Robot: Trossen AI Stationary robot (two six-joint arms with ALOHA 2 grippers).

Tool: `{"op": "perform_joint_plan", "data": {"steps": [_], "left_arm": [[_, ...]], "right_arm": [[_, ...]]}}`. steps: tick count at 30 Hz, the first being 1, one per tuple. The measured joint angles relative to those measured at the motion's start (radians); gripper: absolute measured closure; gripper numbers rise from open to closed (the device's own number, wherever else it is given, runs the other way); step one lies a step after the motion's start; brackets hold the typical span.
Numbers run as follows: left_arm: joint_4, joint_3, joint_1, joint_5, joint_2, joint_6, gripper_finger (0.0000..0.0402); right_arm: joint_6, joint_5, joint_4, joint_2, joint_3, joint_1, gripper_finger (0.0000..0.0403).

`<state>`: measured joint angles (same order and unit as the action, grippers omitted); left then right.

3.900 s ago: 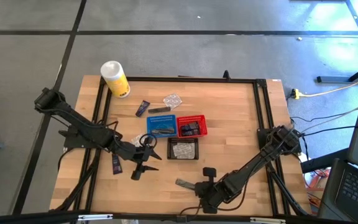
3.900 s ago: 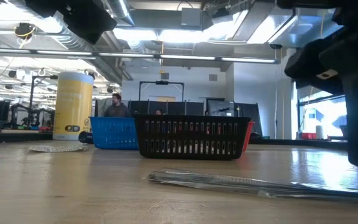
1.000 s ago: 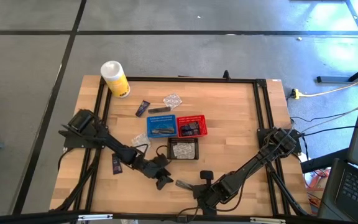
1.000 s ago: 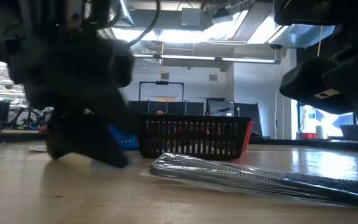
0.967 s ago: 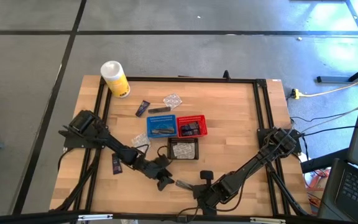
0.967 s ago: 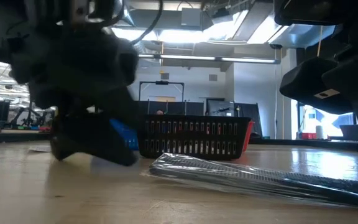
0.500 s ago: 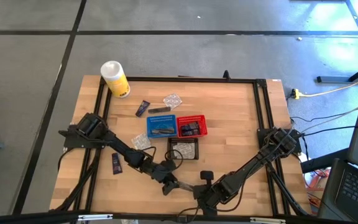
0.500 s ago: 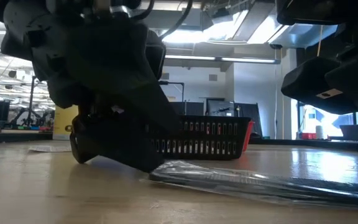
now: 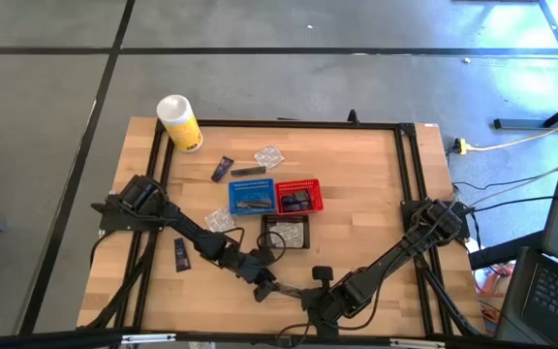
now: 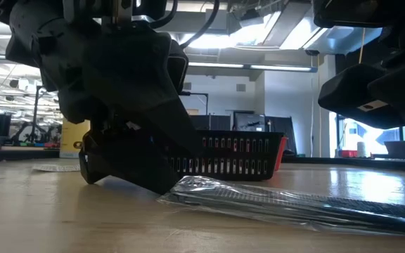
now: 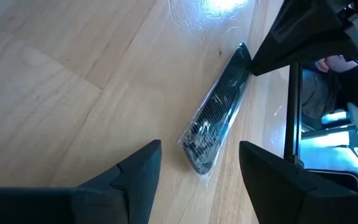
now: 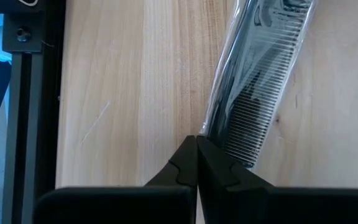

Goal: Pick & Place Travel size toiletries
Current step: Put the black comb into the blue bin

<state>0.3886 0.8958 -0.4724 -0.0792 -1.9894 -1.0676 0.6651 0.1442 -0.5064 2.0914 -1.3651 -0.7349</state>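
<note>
A dark comb in a clear crinkly packet [image 9: 287, 288] lies flat on the table near its front edge; it also shows in the low view [image 10: 287, 204]. My left gripper [image 11: 197, 163] is open and low over the table, and its fingers stand on either side of the packet's left end [image 11: 199, 155] with a gap on each side. It also shows in the high view [image 9: 263, 288]. My right gripper [image 12: 196, 152] is shut, low at the packet's right end [image 12: 253, 93]; in the high view it is near the front edge [image 9: 320, 299]. My right gripper's shut fingertips [image 12: 188, 155] lie right beside the packet's clear edge [image 12: 207, 130], at the packet's end. I cannot tell whether they touch it. The packet lies flat on the table.
Blue [image 9: 252, 197], red [image 9: 298, 197] and black [image 9: 286, 233] mesh baskets stand mid-table. A white-and-yellow canister [image 9: 179, 121] stands at the far left. A navy tube [image 9: 222, 169], a grey tube [image 9: 248, 172], clear packets [image 9: 268, 155], a dark sachet [image 9: 180, 254] and a black piece [image 9: 324, 269] lie loose.
My left gripper has moved toward the table's near edge and to the right, down to the left end of the comb packet, and now stands astride that end. My right arm has moved slightly down.
</note>
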Motion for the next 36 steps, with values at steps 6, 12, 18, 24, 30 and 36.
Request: {"op": "perform_joint_plan", "data": {"steps": [6, 12, 18, 24, 30, 36], "left_arm": [[-0.045, 0.025, 0.000, 0.002, -0.008, -0.002, 0.0216], [-0.014, 0.025, -0.004, 0.012, -0.011, 0.026, 0.0244], [0.003, 0.025, -0.005, 0.019, -0.012, 0.026, 0.0254], [0.009, 0.025, -0.005, 0.025, -0.012, 0.026, 0.0253], [0.012, 0.025, -0.004, 0.031, -0.012, 0.026, 0.0267], [0.062, 0.025, -0.005, 0.046, -0.014, 0.036, 0.0299]], "right_arm": [[0.000, 0.001, 0.000, 0.000, 0.000, 0.000, 0.0403], [-0.001, 0.001, 0.000, 0.000, 0.000, 0.000, 0.0403], [-0.019, 0.001, 0.002, 0.000, 0.000, 0.004, 0.0403], [-0.035, -0.006, 0.007, 0.000, 0.001, 0.013, 0.0403], [-0.041, -0.002, 0.009, 0.000, 0.001, 0.015, 0.0403], [-0.041, 0.000, 0.011, 0.000, 0.001, 0.015, 0.0403]]}}
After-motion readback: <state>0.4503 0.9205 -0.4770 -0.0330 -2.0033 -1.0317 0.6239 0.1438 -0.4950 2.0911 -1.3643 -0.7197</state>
